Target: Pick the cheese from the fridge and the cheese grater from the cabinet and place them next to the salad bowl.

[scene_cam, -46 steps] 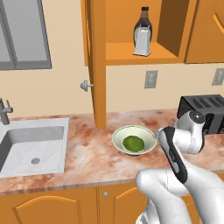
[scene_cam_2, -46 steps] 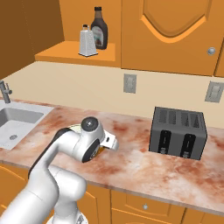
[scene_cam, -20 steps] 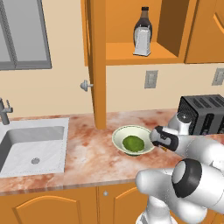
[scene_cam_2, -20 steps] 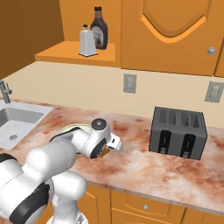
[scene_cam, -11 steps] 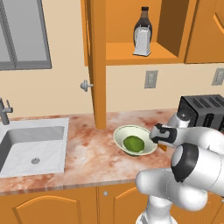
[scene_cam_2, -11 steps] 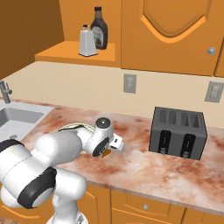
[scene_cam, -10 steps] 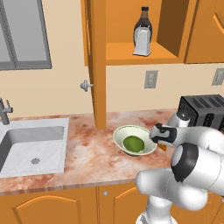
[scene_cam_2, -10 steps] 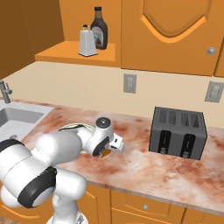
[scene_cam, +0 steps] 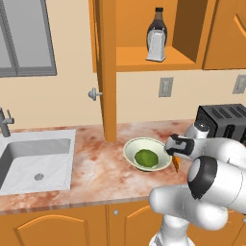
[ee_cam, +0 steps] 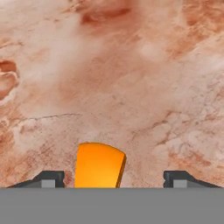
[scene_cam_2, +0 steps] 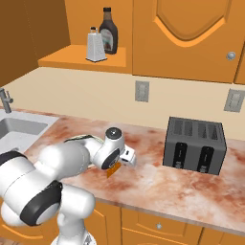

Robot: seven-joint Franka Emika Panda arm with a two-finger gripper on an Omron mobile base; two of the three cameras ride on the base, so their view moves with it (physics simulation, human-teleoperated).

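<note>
Left base view, left to right: a sink (scene_cam: pixel 36 161) is set into the marbled desk (scene_cam: pixel 96 163). The cabinet (scene_cam: pixel 144 33) hangs above with its door (scene_cam: pixel 106 67) swung open. On its shelf the cheese grater (scene_cam: pixel 155 46) stands upright, directly in front of a dark bottle (scene_cam: pixel 157 25). Below, the salad bowl (scene_cam: pixel 147 154) rests on the desk with a green lump inside. Just right of the bowl, the claw (scene_cam: pixel 176 154) is held low over the desk, and an orange sliver of the cheese (scene_cam: pixel 177 164) shows under it. A toaster (scene_cam: pixel 222 120) stands at the far right.

Right base view: the robot's arm hides most of the bowl. The cheese (scene_cam_2: pixel 113 169) shows below the wrist, at desk level. This view also shows the grater (scene_cam_2: pixel 96 46) apart from the bottle (scene_cam_2: pixel 108 32), the bottle behind and to its right.

Hand view: the two fingertips (ee_cam: pixel 49 179) stand wide apart. The cheese (ee_cam: pixel 99 165) sits between them, touching neither. The claw is open and grips nothing.
</note>
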